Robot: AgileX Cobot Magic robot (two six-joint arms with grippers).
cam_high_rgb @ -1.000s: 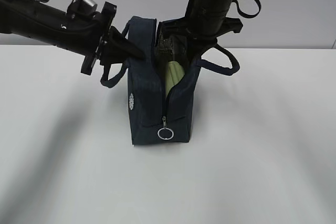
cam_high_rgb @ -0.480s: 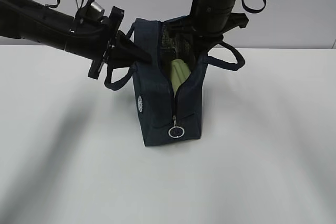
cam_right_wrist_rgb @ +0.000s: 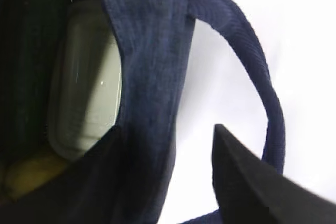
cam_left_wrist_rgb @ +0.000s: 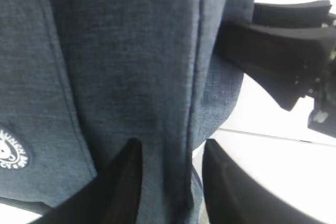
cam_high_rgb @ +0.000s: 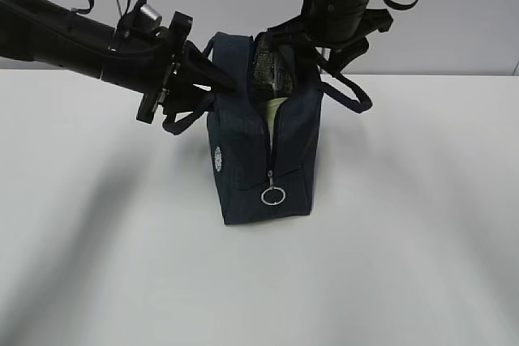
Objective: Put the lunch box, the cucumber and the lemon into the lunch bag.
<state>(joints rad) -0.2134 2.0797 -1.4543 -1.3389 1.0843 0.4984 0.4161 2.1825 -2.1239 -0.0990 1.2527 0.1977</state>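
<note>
In the exterior view there is one lunch bag (cam_high_rgb: 258, 160), two arms and one white table (cam_high_rgb: 405, 241). The bag is boxy, dark navy fabric, standing upright near the table's middle, with a white round logo (cam_high_rgb: 217, 159) on its left face and one silver ring pull (cam_high_rgb: 273, 195) hanging on the front zipper, which is open down to about mid-height. A pale green sliver of the lunch box (cam_high_rgb: 273, 109) shows in the gap. One loop handle (cam_high_rgb: 349, 91) arcs out on the right and another hangs on the left under the left gripper (cam_high_rgb: 212, 87), which reaches to the bag's upper left edge; the right gripper (cam_high_rgb: 302, 58) comes down at the top opening. In the left wrist view the left claw's two fingers (cam_left_wrist_rgb: 123, 184) stand spread, with a fold of the bag's fabric running between them. In the right wrist view the right claw is parted, the bag's wall lying between its fingers; whether it pinches the cloth I cannot tell. Inside sits one sage-green lid, and below it a yellowish shape, likely the lemon (cam_right_wrist_rgb: 26, 177); no cucumber can be made out.
</note>
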